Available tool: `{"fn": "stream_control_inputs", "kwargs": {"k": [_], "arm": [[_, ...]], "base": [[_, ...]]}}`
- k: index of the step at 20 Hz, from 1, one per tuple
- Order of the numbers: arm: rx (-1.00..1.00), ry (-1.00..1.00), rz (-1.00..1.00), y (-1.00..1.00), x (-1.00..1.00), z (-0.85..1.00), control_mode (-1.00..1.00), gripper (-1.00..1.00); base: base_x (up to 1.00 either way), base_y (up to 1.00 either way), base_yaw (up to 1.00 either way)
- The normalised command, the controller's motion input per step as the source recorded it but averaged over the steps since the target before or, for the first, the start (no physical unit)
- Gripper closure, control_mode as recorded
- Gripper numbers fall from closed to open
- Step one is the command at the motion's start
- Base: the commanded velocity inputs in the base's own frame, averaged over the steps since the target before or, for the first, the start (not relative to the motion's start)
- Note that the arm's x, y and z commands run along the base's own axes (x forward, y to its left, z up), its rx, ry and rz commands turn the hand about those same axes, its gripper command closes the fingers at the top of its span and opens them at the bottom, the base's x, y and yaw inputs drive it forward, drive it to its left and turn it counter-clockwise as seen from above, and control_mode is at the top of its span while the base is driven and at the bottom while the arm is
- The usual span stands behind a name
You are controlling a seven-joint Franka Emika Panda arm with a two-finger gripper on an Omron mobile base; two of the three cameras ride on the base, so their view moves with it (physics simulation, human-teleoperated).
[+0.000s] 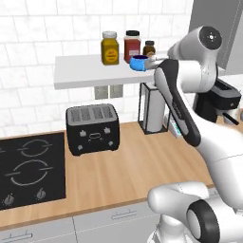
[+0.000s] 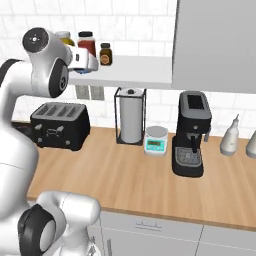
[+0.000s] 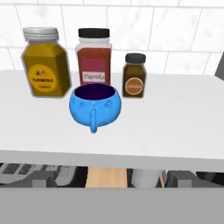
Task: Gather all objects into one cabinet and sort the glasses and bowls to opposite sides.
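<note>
Blue cup [image 3: 94,106] stands on the white wall shelf [image 3: 175,127], handle facing the gripper [image 1: 151,64], whose jaws are spread wide just before it. Best to advance level, straddling the cup, clear of the spice jars [image 3: 92,57] behind.

Three spice jars [image 3: 94,57] on wall shelf [image 3: 175,127]; toaster [image 1: 92,128] on counter [image 1: 128,175].
</note>
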Motion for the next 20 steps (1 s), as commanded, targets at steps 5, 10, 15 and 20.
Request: {"fn": "stream_control_inputs", "kwargs": {"k": [5,10,15,20], "arm": [[0.00,0.00,-0.01,0.06,0.15,0.11,-1.00,-1.00],[0.00,0.00,0.00,0.17,0.15,0.10,-1.00,-1.00],[0.00,0.00,0.00,0.10,0.24,0.00,-1.00,-1.00],[0.00,0.00,0.00,0.02,0.41,-0.02,-1.00,-1.00]], "base": [[0.00,0.00,0.00],[0.00,0.00,0.00],[0.00,0.00,0.00],[0.00,0.00,0.00]]}}
